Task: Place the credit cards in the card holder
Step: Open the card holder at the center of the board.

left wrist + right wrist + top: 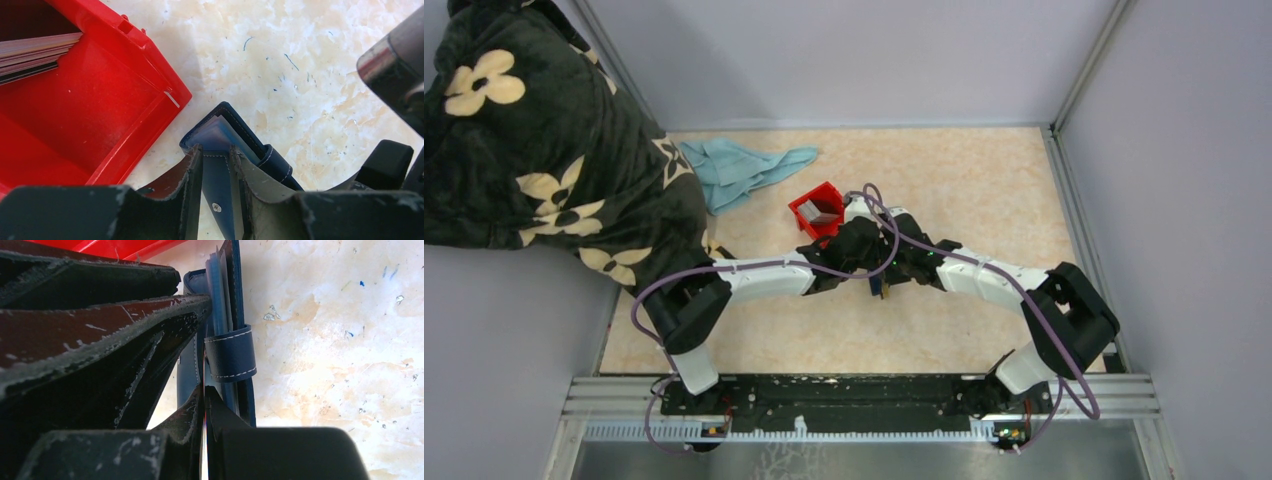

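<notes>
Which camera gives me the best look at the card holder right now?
Left wrist: the card holder shows its open blue inside, with the left claw part open at it. Right wrist sees it only edge-on; top external hides most of it behind the arms.

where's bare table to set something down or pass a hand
Bare: far-right table between the arms and right wall, and the near strip between arms and base rail. Crowded: the middle, where both arms meet at the card holder beside the red bin; cloth and blanket fill the far left.
</notes>
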You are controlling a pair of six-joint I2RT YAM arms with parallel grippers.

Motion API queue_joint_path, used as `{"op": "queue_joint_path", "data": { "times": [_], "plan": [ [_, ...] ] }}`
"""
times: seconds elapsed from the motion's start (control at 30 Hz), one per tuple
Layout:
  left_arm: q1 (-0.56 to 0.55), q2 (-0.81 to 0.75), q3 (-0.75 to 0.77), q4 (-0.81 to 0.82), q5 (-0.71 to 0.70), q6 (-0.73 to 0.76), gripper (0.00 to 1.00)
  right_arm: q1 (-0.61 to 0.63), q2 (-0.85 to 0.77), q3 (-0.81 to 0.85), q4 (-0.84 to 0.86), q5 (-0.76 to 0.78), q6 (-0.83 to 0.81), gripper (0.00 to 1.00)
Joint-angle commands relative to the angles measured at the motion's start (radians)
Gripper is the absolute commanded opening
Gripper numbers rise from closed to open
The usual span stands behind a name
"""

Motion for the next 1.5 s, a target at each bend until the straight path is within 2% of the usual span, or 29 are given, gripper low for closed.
{"op": "queue_joint_path", "data": {
  "times": [0.0, 0.8, 1.17, 1.47],
  "plan": [
    [0.015, 0.038, -0.007, 0.03, 0.03, -0.026, 0.33, 0.037, -0.026, 0.004, -0.025, -0.054, -0.04, 0.0],
    [0.024, 0.017, -0.07, 0.0, 0.046, -0.041, 0.33, 0.112, -0.067, 0.079, -0.109, 0.012, -0.035, 0.0],
    [0.024, -0.002, -0.119, 0.07, 0.223, -0.028, 0.33, 0.134, -0.051, 0.072, -0.103, 0.024, -0.023, 0.0],
    [0.022, -0.044, -0.176, 0.027, 0.283, -0.052, 0.31, 0.135, -0.044, 0.058, -0.109, 0.051, -0.008, 0.0]
  ]
}}
